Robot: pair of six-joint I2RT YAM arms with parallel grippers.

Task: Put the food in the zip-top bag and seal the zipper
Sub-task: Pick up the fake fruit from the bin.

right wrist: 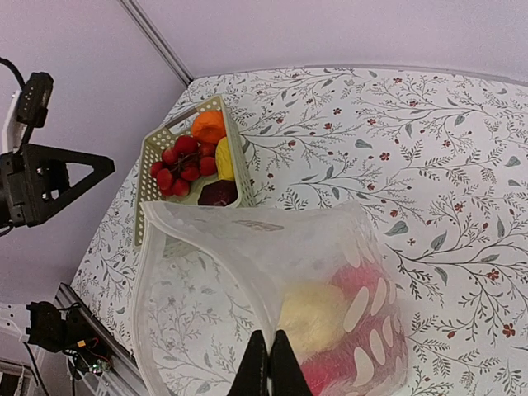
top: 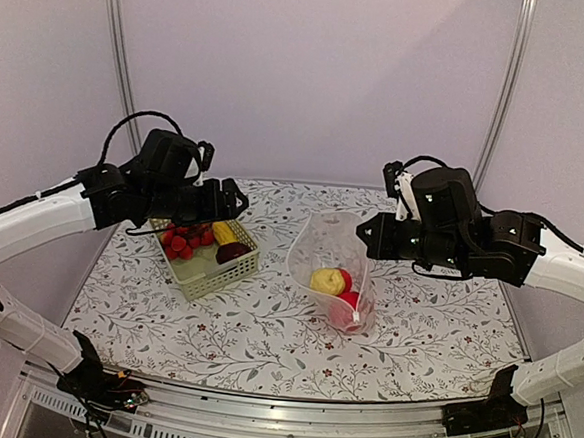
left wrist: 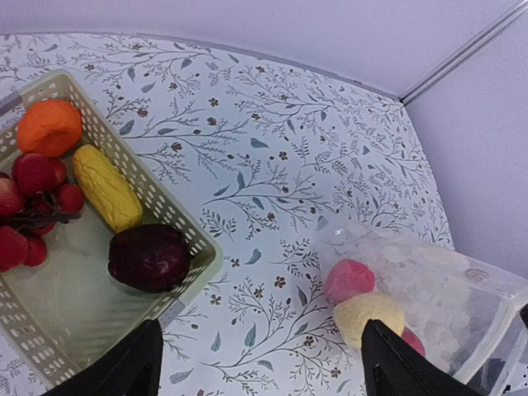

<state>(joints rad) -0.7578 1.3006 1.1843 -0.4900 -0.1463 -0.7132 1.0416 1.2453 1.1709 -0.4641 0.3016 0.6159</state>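
Three pieces of food lay low in the zip-top bag (top: pixel 322 249): a yellow fruit (top: pixel 325 279) with a red fruit (top: pixel 345 279) touching it on the right, and a second red fruit (top: pixel 350 309) beneath them at the bag's bottom. The bag stood on the leaf-patterned table (top: pixel 264 327), right of the middle, its mouth lifted and gaping. The zipper (right wrist: pixel 210 264) ran around that open mouth as a whitish band, its two sides apart and not pressed together. The right gripper (right wrist: pixel 268 363) had its fingers pressed tightly together on the bag's rim and held that edge up above the fruit. To the left of the bag, clearly apart from it, sat a pale green basket (top: pixel 214 277). It held a cluster of small red fruits (top: pixel 184 240), a long yellow piece (top: pixel 225 233), a dark maroon fruit (top: pixel 234 252) just beside that, and an orange fruit (left wrist: pixel 49 126) at the far end. The left gripper (left wrist: pixel 260 326) hung above the table by the basket's bag-side edge, its fingers spread wide, with nothing between them.
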